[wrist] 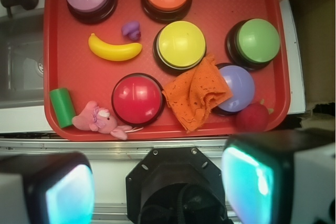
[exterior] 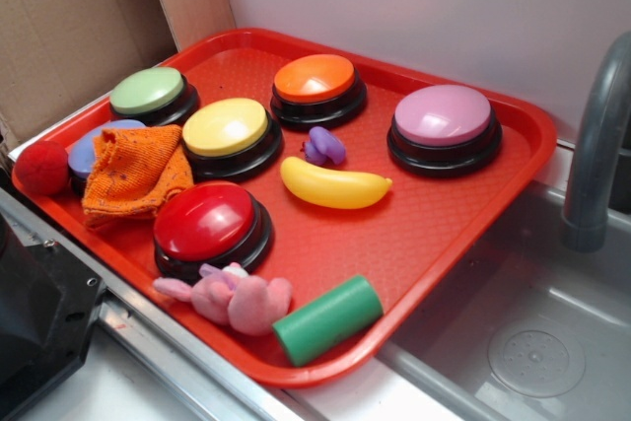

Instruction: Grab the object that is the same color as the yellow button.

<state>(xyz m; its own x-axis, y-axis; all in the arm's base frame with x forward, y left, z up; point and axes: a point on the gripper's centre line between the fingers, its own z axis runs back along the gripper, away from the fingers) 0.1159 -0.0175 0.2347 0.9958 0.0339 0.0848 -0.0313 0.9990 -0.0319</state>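
A glossy yellow toy banana (exterior: 334, 185) lies on the red tray (exterior: 454, 224) near its middle, right of the yellow button (exterior: 226, 127). In the wrist view the banana (wrist: 114, 50) lies left of the yellow button (wrist: 181, 44). My gripper (wrist: 157, 187) is high above the tray's near edge, over the robot base, far from the banana. Its jaws stand wide apart with nothing between them. Only a dark bit of the arm shows at the exterior view's top left.
On the tray: orange (exterior: 315, 78), green (exterior: 148, 92), pink (exterior: 443, 115), red (exterior: 204, 222) and lilac buttons, an orange cloth (exterior: 132, 172), a purple toy (exterior: 324, 146), a pink plush (exterior: 235, 295), a green cylinder (exterior: 326, 318), a red ball (exterior: 41, 167). A sink (exterior: 532, 322) and faucet (exterior: 596, 145) are at right.
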